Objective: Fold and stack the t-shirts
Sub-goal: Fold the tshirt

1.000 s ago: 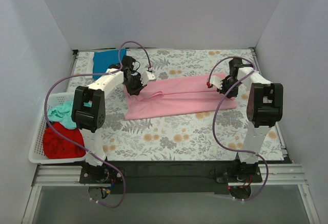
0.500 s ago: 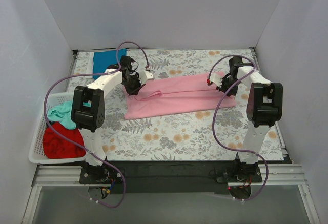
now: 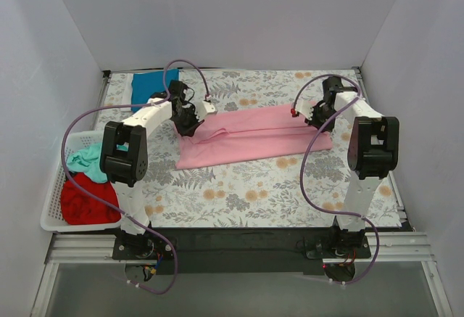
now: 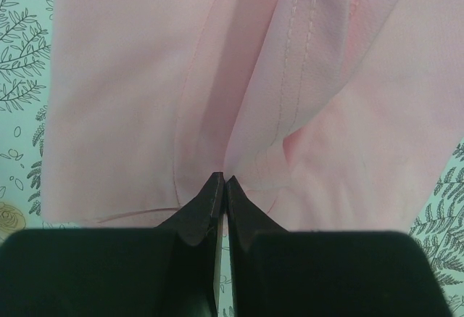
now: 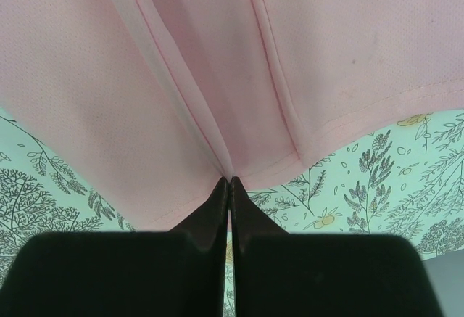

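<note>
Probably a lab booth: plain white walls (image 3: pixel 239 12).

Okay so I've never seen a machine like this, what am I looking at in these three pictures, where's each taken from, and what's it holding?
These are two white robot arms bolted at the near edge of a floral-covered table. The wide picture comes from a fixed camera above and behind them. The two close-ups come from wrist cameras, looking along each arm's black fingers. The left gripper and right gripper are each pinched shut on the pink t-shirt, one at each end. A folded blue shirt lies at the far left. A white basket on the left holds a red garment and a turquoise garment.
</note>
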`<state>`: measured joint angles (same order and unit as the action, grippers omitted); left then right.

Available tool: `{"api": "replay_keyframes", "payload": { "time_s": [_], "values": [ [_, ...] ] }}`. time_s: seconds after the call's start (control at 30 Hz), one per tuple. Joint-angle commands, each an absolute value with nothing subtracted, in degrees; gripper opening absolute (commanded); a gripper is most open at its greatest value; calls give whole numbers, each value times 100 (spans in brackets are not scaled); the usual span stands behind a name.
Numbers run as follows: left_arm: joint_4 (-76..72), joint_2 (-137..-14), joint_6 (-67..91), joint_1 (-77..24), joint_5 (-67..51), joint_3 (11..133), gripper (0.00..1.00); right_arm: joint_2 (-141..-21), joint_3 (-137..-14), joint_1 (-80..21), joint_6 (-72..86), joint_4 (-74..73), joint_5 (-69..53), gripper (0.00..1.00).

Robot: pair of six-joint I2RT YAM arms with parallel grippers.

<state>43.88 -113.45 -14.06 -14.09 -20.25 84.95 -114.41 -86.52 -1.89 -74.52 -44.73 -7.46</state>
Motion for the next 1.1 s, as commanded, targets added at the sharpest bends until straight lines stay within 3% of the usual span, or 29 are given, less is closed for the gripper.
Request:
{"api": "replay_keyframes", "payload": {
  "time_s": [0.0, 0.2, 0.33, 0.37, 0.4, 0.5, 0.53, 0.6, 0.77, 1.0, 1.07],
  "values": [
    [4483, -10916, -1406, -1353, -2145, 8473, 0, -11364, -8859, -246, -7418, -4447, -782, 1],
    [4448, -11065, -1345, -1327, -2039, 8490, 0, -11627, -8956, -316, -7374, -4421, -589, 1],
    [4290, -11144, -1134, -1292, -1855, 8482, 1, -11760, -9061, -325, -7207, -4403, -466, 23],
    [4089, -11171, -1012, -1275, -1776, 8464, 3, -11751, -9062, -316, -7164, -4377, -448, 27],
    [4000, -11197, -741, -1231, -1714, 8490, 12, -11707, -9062, -308, -7128, -4351, -413, 32],
    [3552, -11250, 292, -1003, -1495, 8630, 17, -11611, -9184, -255, -6847, -4307, -413, 46],
    [3499, -11285, 586, -837, -1485, 8805, 19, -11576, -9219, -203, -6760, -4324, -422, 55],
    [3498, -11215, 1149, -686, -1573, 8903, 22, -11418, -9237, -202, -6558, -4324, -439, 56],
    [3366, -10275, 1968, -685, -2195, 8166, 26, -11127, -9237, -202, -6022, -4394, -703, 53],
    [3604, -9931, 2355, -1467, -2382, 7629, 25, -11056, -8895, -334, -5660, -4676, -1125, 19],
    [3534, -10071, 2617, -1739, -2216, 7690, 24, -11170, -8789, -343, -5582, -4667, -1151, 17]
  ]
}}
